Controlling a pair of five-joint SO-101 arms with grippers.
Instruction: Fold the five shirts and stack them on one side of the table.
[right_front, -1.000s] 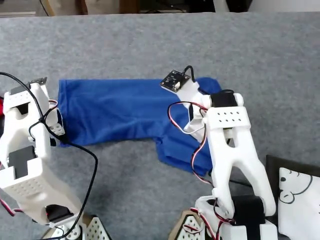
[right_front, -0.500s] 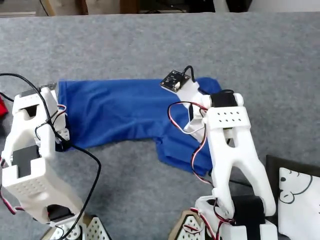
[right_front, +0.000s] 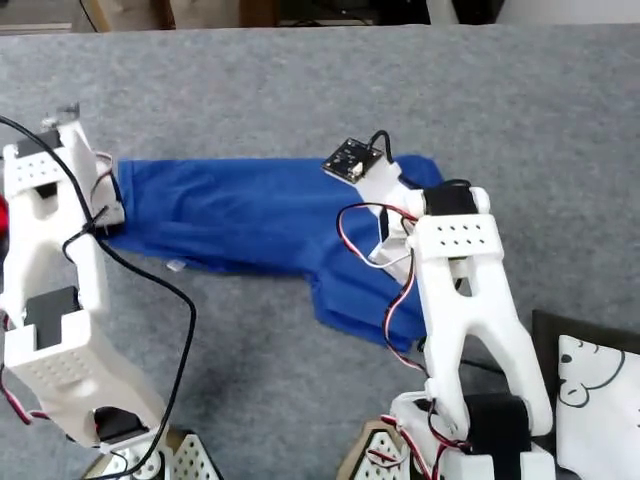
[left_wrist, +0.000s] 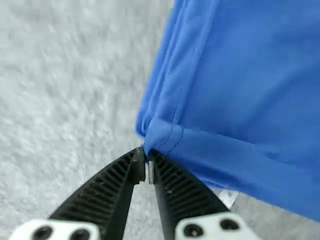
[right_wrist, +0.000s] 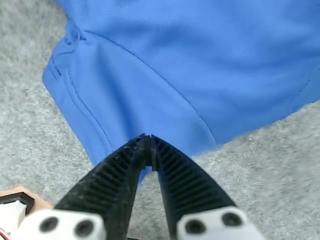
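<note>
- Shirt (right_front: 250, 215), blue: lying part-folded across the middle of the grey counter (right_front: 300, 90).
- Left gripper (left_wrist: 146, 167): pinching the shirt corner nearest the counter's left edge.
- Right gripper (right_wrist: 149, 147): pressed together, pinching fabric at the shirt's opposite end.

Clamps with the pincer (right_wrist: 148, 149), ribbed black fingers (right_wrist: 120, 175) pressed tip to tip, on the near edge of the blue shirt (right_wrist: 200, 60). Beyond the tips, smooth blue cloth with a stitched seam slanting away from the pincer. Off to one side of the tips, a bunched, doubled hem with parallel stitch lines. On both sides of the fingers, grey fuzzy bench (right_wrist: 265, 165). Close by the pincer's base, a tan corner piece (right_wrist: 17, 192) with a black-and-white part.
</note>
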